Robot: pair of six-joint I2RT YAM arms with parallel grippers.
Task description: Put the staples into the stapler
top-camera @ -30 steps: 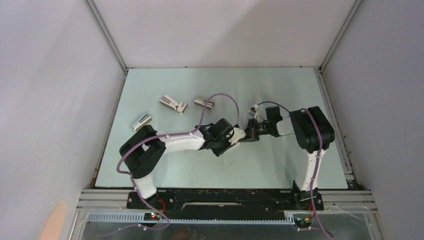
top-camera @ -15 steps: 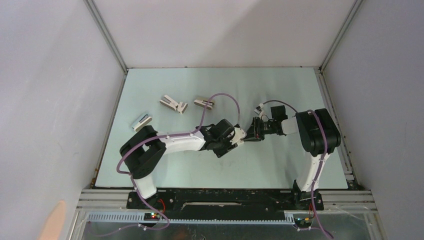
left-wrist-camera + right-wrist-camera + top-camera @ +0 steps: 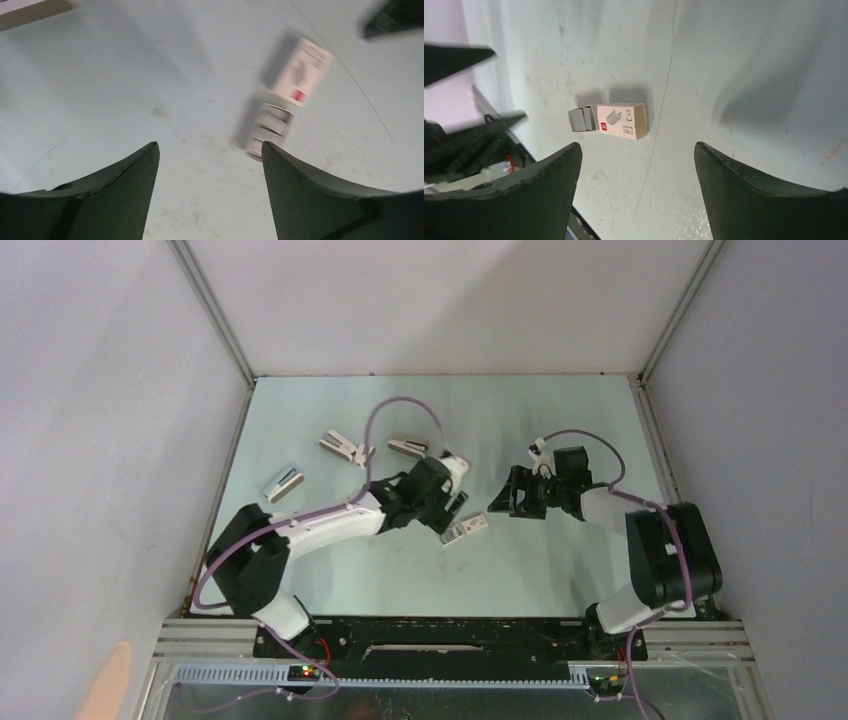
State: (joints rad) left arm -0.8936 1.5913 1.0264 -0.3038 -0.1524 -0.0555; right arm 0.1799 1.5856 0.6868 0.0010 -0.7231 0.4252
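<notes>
Lying flat: staple box, grey tray slid partly out (likely exposed for drawing a strip). Flanking the box, left gripper and right gripper, both spread wide, empty. Mini stapler: well left of the box, untouched.

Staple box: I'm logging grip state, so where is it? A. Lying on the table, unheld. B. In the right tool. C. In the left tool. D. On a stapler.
A: the staple box lies on the table, grey tray poking out, clear of the open left tool and right tool.
</notes>
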